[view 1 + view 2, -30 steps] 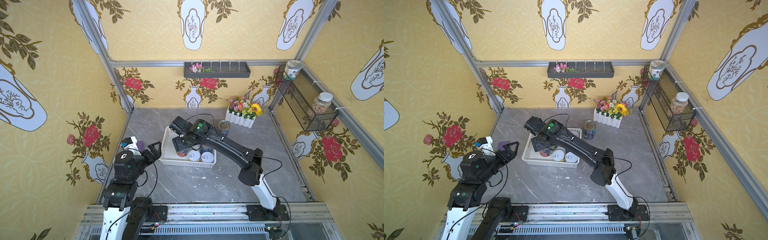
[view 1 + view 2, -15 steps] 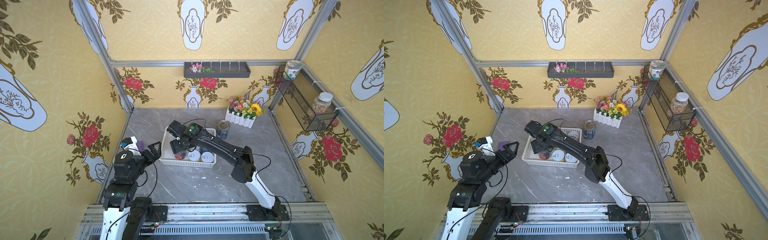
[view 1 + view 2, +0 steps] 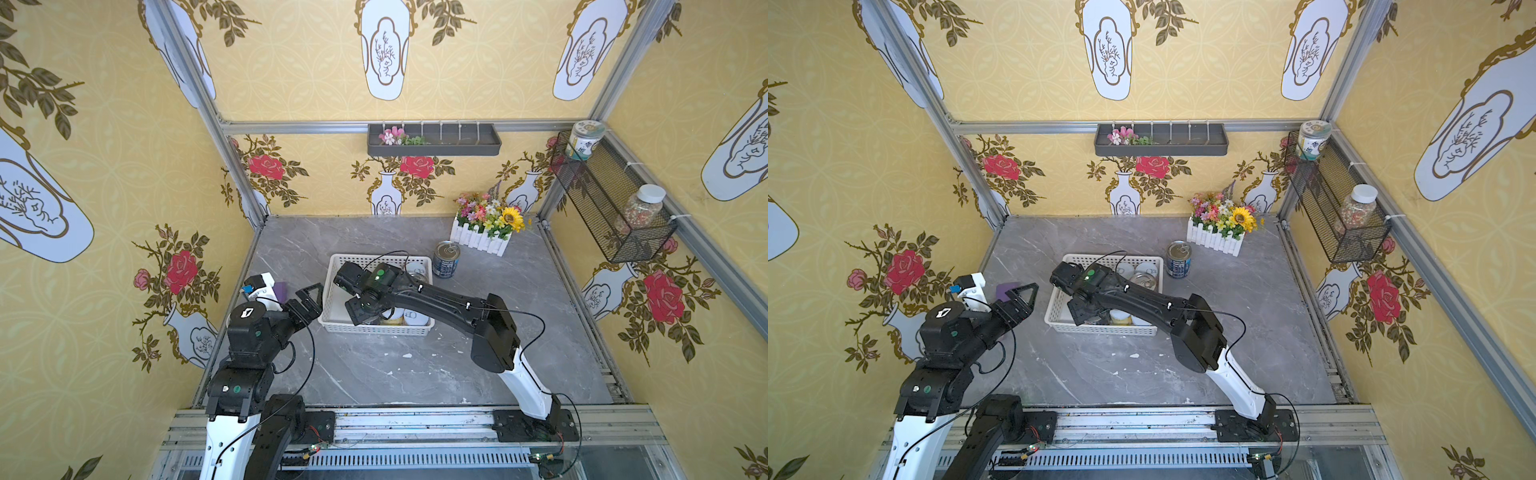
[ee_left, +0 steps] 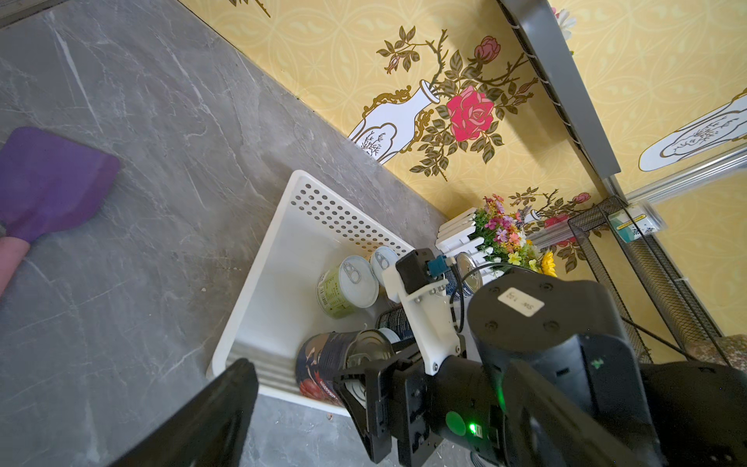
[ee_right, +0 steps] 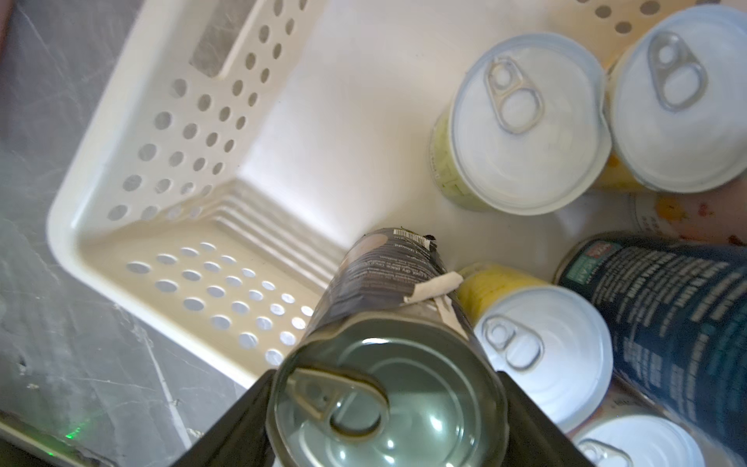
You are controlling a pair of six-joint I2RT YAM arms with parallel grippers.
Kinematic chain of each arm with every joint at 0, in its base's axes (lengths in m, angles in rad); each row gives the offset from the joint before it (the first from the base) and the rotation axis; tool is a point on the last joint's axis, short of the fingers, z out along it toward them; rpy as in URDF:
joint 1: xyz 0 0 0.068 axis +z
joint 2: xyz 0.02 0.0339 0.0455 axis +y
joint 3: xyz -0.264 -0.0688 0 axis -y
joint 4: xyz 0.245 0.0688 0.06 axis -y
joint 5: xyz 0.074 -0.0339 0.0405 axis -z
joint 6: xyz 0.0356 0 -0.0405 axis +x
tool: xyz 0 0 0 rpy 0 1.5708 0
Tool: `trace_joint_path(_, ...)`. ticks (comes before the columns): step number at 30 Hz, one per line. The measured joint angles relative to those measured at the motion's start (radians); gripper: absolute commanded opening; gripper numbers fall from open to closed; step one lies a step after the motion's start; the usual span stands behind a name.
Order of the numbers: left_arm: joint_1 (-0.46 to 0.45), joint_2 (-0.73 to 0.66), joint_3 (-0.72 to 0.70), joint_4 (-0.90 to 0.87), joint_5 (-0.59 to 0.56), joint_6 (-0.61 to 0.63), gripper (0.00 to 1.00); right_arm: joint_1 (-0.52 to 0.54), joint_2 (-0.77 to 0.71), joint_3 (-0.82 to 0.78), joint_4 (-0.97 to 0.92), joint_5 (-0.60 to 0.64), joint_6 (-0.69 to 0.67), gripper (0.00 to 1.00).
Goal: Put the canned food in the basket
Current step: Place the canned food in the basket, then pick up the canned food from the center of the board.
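The white basket point(image 3: 329, 291) point(image 3: 1054, 309) point(image 5: 182, 133) sits mid-table. My right gripper point(image 3: 360, 313) point(image 3: 1080, 316) point(image 5: 384, 408) reaches into its near left corner, shut on a dark-labelled metal can point(image 5: 388, 364) point(image 4: 335, 364) held at a tilt, lid toward the wrist camera. Whether the can's base touches the floor I cannot tell. Several cans stand inside: a green one point(image 5: 521, 121) point(image 4: 347, 287), two yellow ones point(image 5: 679, 97) point(image 5: 545, 351) and a dark blue one point(image 5: 667, 307). Another dark blue can point(image 3: 446, 259) point(image 3: 1178, 259) stands on the table right of the basket. My left gripper point(image 3: 309, 305) point(image 3: 1021, 301) hangs open, holding nothing, left of the basket.
A purple tool point(image 4: 52, 182) point(image 3: 281, 291) lies by the left wall. A flower box with a white fence point(image 3: 482, 239) stands at the back right. On the right wall a black wire shelf point(image 3: 611, 208) holds two jars. A grey rail tray point(image 3: 432, 141) hangs on the back wall.
My right gripper has carried the can toward the basket's near left corner and lower, with the elbow folding back. The left arm has not moved.
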Motion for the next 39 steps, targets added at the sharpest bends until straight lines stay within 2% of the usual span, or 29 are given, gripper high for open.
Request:
trace_joint_path(6,0.000,0.000,0.000,0.000,0.000,0.000,1.00,0.003,-0.067,-0.079,-0.028,0.001,0.000,0.70)
trace_joint_path(11,0.000,0.000,0.000,0.000,0.000,0.000,1.00,0.004,-0.105,-0.142,-0.026,0.002,0.000,0.76)
trace_joint_path(19,0.000,0.000,0.000,0.000,0.000,0.000,1.00,0.003,-0.085,-0.118,-0.051,-0.010,-0.008,0.99)
trace_joint_path(24,0.000,0.000,0.000,0.000,0.000,0.000,1.00,0.004,-0.113,-0.127,-0.043,-0.020,-0.031,0.97)
trace_joint_path(31,0.000,-0.002,0.000,0.000,0.003,0.000,1.00,-0.011,-0.241,-0.067,-0.045,0.011,-0.042,0.97)
trace_joint_path(35,0.000,-0.005,0.000,0.000,0.006,0.000,1.00,-0.080,-0.346,-0.086,-0.041,0.037,-0.041,0.97)
trace_joint_path(39,0.000,-0.003,-0.001,0.001,0.010,0.001,1.00,-0.198,-0.455,-0.164,-0.027,0.071,-0.040,0.97)
